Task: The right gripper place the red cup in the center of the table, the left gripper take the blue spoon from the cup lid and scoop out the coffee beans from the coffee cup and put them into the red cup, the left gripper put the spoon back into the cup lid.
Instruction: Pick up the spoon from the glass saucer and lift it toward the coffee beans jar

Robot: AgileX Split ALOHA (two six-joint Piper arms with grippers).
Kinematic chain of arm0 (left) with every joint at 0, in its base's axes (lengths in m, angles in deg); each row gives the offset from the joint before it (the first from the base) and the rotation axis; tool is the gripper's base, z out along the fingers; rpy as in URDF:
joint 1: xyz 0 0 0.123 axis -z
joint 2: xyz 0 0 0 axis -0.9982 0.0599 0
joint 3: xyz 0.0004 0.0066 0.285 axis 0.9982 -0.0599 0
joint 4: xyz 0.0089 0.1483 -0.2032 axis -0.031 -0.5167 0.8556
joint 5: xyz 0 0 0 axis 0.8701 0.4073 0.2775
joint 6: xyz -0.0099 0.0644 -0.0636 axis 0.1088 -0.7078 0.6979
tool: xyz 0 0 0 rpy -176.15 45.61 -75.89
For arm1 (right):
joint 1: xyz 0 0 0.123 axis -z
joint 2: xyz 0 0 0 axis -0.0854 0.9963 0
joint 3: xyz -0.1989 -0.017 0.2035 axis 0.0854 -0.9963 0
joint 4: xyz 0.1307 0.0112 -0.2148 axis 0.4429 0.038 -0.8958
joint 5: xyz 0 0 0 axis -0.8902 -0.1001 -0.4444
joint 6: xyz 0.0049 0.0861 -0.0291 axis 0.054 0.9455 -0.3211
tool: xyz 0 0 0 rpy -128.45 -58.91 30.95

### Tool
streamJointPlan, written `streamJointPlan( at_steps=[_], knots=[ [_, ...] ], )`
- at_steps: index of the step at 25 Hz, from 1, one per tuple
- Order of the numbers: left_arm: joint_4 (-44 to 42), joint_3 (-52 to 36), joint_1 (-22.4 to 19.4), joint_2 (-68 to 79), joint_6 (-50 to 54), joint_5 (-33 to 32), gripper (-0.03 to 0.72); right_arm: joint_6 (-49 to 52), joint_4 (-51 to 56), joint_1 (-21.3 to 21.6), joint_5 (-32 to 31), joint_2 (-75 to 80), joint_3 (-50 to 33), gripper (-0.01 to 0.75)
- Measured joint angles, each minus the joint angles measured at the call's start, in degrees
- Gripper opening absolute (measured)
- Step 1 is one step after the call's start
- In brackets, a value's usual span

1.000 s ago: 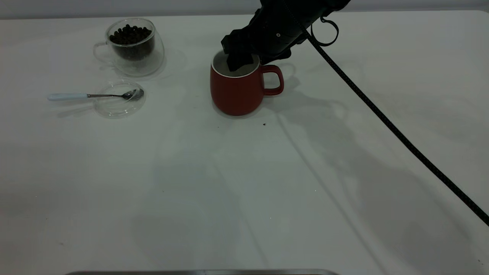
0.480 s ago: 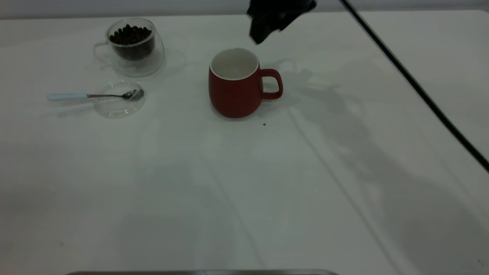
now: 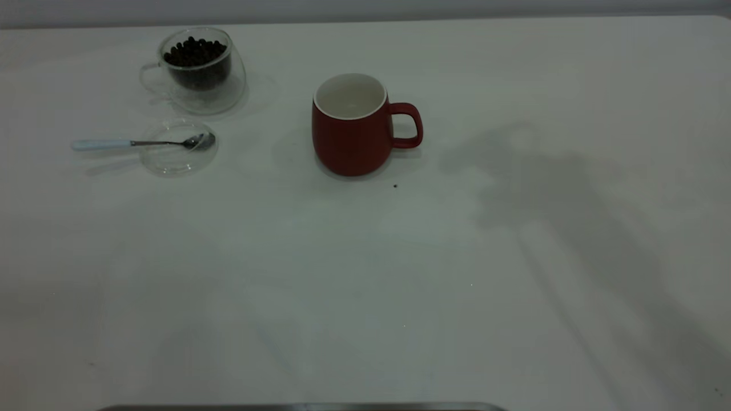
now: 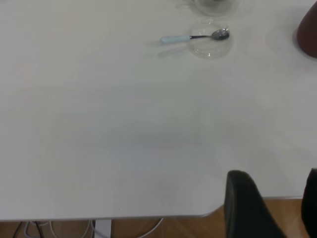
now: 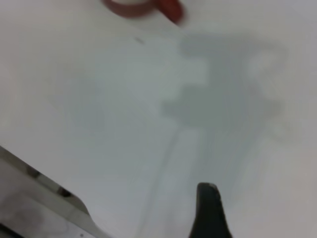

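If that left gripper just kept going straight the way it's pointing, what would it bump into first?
Probably the bare table. The left gripper hangs over the near edge, aimed down at it. The blue spoon on the cup lid lies farther off, though depth is unclear.

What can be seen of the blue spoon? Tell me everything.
The blue spoon is a small teaspoon with a shiny metal bowl and thin metal neck and a pale blue, almost white handle. It lies flat, its bowl resting in the clear cup lid, its handle reaching out past the lid's rim over the table, pointing away from the red cup. The bowl looks empty. The coffee cup stands just behind it. Nothing grips it.
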Motion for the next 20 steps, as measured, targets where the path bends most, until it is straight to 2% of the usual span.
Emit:
streamJointPlan(
  at_steps=[6,9,11,15,20],
  knots=[
    [0.00,0.00,0.00,0.00,0.00,0.00,0.342,15.11,-9.82,0.93,-0.78,-26.81,-20.40,0.582],
    [0.00,0.00,0.00,0.00,0.00,0.00,0.342,19.60,-14.65,1.13,-1.39,-41.26,-31.87,0.582],
    [0.00,0.00,0.00,0.00,0.00,0.00,0.342,20.19,-16.29,2.85,-1.39,-50.10,-38.56,0.582],
    [0.00,0.00,0.00,0.00,0.00,0.00,0.342,18.93,-15.55,9.20,-1.39,-65.42,-47.98,0.582],
    [0.00,0.00,0.00,0.00,0.00,0.00,0.342,9.84,-8.73,14.69,1.98,-87.19,-58.56,0.582]
  ],
)
